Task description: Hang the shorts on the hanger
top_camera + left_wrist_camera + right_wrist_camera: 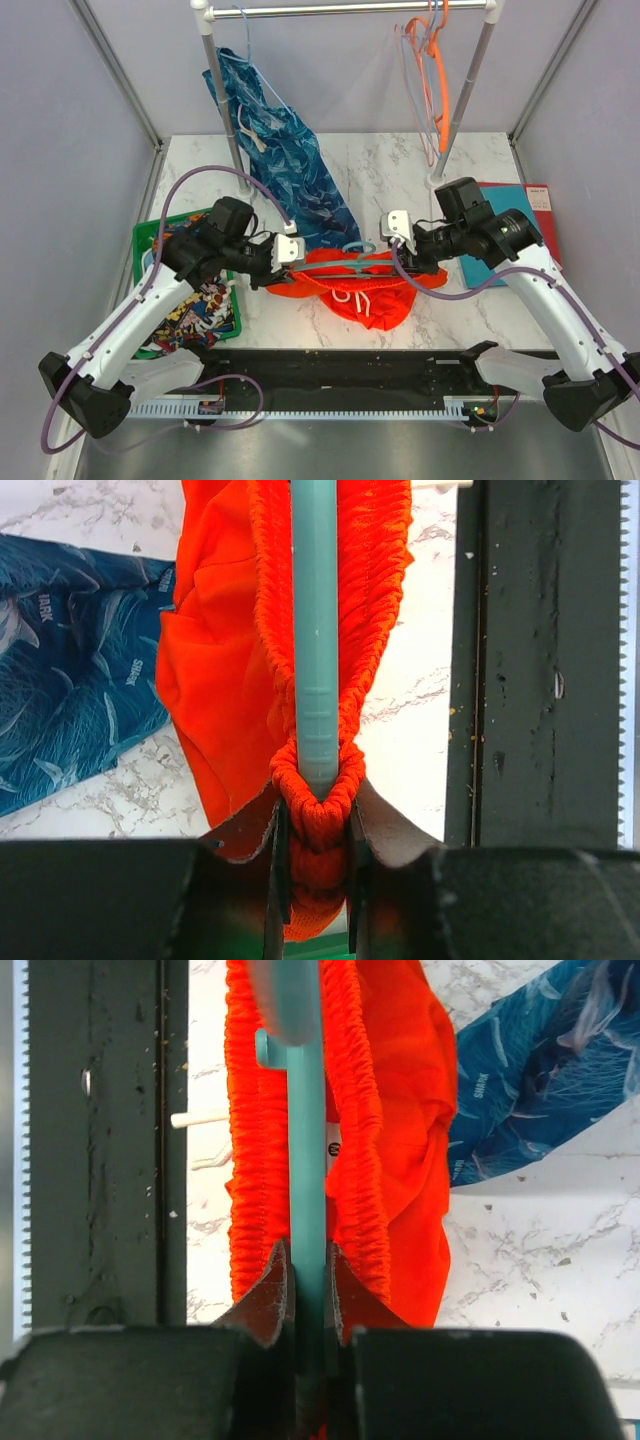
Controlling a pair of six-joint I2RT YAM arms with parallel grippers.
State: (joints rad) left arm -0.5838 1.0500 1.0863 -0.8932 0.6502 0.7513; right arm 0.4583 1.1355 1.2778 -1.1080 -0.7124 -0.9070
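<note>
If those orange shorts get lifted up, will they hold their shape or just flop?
Probably floppy: the shorts lie bunched in folds around the hanger. Likely light, since the fabric looks thin. The ribbed elastic waistband pinched in the left gripper should resist slipping.

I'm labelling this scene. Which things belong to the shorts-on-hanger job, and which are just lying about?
Job: shorts, teal hanger, left pincer, right pincer.
Lying about: blue patterned garment, orange hanger, comic-print cloth, green tray.
</note>
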